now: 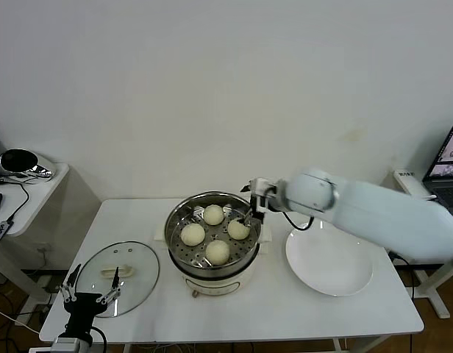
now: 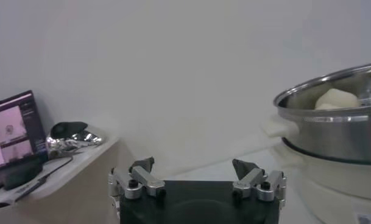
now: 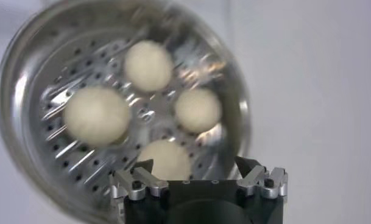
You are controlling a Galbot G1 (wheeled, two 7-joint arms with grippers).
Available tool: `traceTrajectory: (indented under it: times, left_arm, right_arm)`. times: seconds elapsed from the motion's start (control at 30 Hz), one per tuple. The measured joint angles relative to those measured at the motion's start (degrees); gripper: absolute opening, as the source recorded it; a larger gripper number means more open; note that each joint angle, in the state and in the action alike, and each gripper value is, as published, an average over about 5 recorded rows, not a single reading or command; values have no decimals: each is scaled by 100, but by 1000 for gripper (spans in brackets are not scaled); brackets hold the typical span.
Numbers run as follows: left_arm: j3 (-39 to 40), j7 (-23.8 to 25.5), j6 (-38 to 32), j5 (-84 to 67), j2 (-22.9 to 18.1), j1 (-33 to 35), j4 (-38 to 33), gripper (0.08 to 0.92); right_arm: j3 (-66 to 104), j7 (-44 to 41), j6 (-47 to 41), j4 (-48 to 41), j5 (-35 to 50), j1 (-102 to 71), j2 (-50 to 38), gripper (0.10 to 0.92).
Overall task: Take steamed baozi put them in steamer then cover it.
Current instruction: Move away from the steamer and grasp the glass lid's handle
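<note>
White tabletop (image 1: 234, 309) against a plain pale wall carries the whole scene, with the steamer (image 1: 212, 243) standing at its middle as the fixed point.

Nearest the robot's body, the left hand (image 1: 89, 296) hangs at the tabletop's front edge, on the steamer's left and well apart from it; its fingers (image 2: 142, 165) stand spread wide with nothing between them. Just beyond that hand, the cover (image 1: 117, 278) lies flat on the tabletop beside the steamer's left flank, handle up, clear of the pot.

At the steamer itself, the shiny pot sits on its cream-white base, uncovered. Four steamed baozi (image 1: 217, 251) rest on the perforated tray inside, each apart from its neighbours. On the steamer's right, a flat white plate (image 1: 329, 261) lies bare on the tabletop.

Over the steamer's far right rim, the right hand (image 1: 250, 215) reaches in from the right, close to the bun on that side. From its wrist camera the right hand (image 3: 197, 167) shows its fingers (image 3: 249, 165) parted wide and gripping nothing, the four buns in the tray below.

Farther off, left of the steamer, a side table (image 1: 31, 193) holds a shiny dark object. A laptop (image 1: 448, 163) stands at the far right.
</note>
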Motion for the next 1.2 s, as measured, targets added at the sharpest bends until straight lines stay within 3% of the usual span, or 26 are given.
traceTrajectory:
  times: [0.2, 0.5, 0.8, 1.2]
  left_arm:
    - [34, -51, -107, 78, -132, 73, 75, 823]
    - [149, -332, -324, 647, -290, 148, 358, 823]
    - [-138, -754, -626, 2601, -112, 54, 986, 823]
    - [-375, -999, -886, 5688, 420, -531, 2153, 823]
  right_arm:
    - [2294, 441, 1251, 270, -831, -2290, 134, 823]
    - [5699, 499, 2601, 510, -1826, -5680, 1422, 823]
    - [8232, 756, 3135, 680, -2337, -8141, 2851, 823]
    - [9679, 1229, 3476, 609, -2588, -9194, 3752, 823]
